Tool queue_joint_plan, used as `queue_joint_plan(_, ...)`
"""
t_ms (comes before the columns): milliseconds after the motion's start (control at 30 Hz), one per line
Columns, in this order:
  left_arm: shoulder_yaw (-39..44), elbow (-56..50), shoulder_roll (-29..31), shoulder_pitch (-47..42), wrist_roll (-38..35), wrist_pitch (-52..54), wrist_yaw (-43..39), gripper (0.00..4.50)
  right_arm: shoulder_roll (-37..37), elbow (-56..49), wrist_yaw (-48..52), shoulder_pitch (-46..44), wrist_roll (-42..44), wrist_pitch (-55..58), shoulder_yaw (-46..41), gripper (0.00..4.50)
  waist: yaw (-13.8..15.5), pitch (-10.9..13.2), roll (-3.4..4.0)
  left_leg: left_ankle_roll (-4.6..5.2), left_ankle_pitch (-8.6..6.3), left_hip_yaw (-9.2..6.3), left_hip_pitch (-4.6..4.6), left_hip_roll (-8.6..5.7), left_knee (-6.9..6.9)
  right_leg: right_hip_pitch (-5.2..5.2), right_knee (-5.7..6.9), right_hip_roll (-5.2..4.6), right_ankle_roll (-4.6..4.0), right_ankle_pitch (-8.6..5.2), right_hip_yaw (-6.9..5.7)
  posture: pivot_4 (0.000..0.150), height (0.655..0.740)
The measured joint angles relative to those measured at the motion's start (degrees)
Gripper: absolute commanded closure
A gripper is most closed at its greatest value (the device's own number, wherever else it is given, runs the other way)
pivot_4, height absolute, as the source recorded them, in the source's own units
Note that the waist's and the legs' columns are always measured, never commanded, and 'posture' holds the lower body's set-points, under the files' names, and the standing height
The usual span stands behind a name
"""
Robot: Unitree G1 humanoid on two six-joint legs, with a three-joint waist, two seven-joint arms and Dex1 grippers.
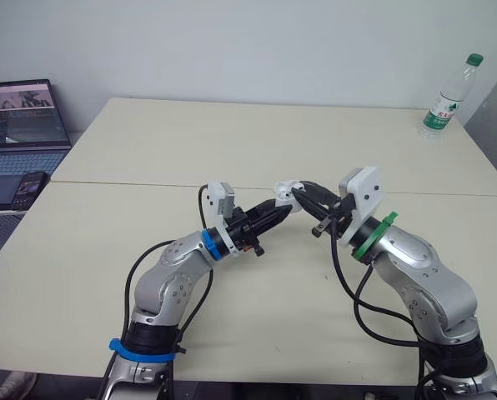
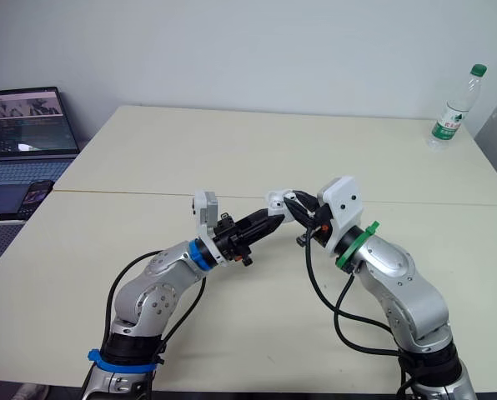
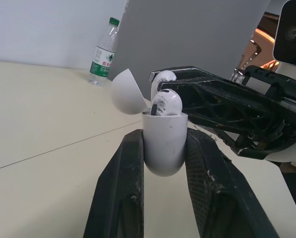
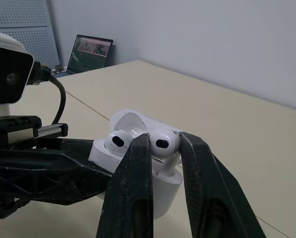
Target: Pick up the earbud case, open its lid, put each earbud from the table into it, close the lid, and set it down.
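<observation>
Left gripper point(image 3: 165, 141), mine, is clenched on the earbud case point(image 3: 163, 153), held above the table point(image 1: 148, 150) centre, lid point(image 3: 125, 91) open, one earbud point(image 3: 166, 103) seated. To its right, my right gripper point(image 4: 164, 141) pinches the second earbud point(image 4: 163, 144) at the case mouth. Far right, a water bottle point(image 1: 449, 98) stands near the table edge.

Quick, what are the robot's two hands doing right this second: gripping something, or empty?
Left gripper: shut on the earbud case, its lid open.
Right gripper: shut on an earbud, right at the case's opening.
</observation>
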Motion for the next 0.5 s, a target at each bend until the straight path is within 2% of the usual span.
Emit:
queue_joint_plan(333,-1.31,0.90,0.57,0.27,1.28,-0.07,-1.10,3.70,-1.27,-1.51,-0.19,-0.16,0.75,6.20,-0.48,4.07,0.01,0.00,0.00,0.00,0.00,-0.01,0.00,0.01,0.00,0.00,0.01,0.00,0.00,0.00,-0.01,0.150,0.7400)
queue_joint_plan(367,-1.33,0.91,0.56,0.29,1.31,-0.09,-1.11,3.70,-1.10,-1.80,-0.30,-0.19,1.22,6.97,-0.70,3.31,0.01,0.00,0.00,0.00,0.00,-0.01,0.00,0.01,0.00,0.00,0.01,0.00,0.00,0.00,-0.01,0.150,0.7400)
queue_joint_plan(500,-0.85,1.05,0.67,0.29,1.45,-0.60,-1.09,3.70,-0.79,-1.94,-0.53,-0.18,2.24,8.73,-2.32,1.90,0.00,0.00,0.00,0.00,0.00,0.00,0.00,-0.01,0.01,0.01,0.01,0.00,0.00,0.00,0.00,0.150,0.7400)
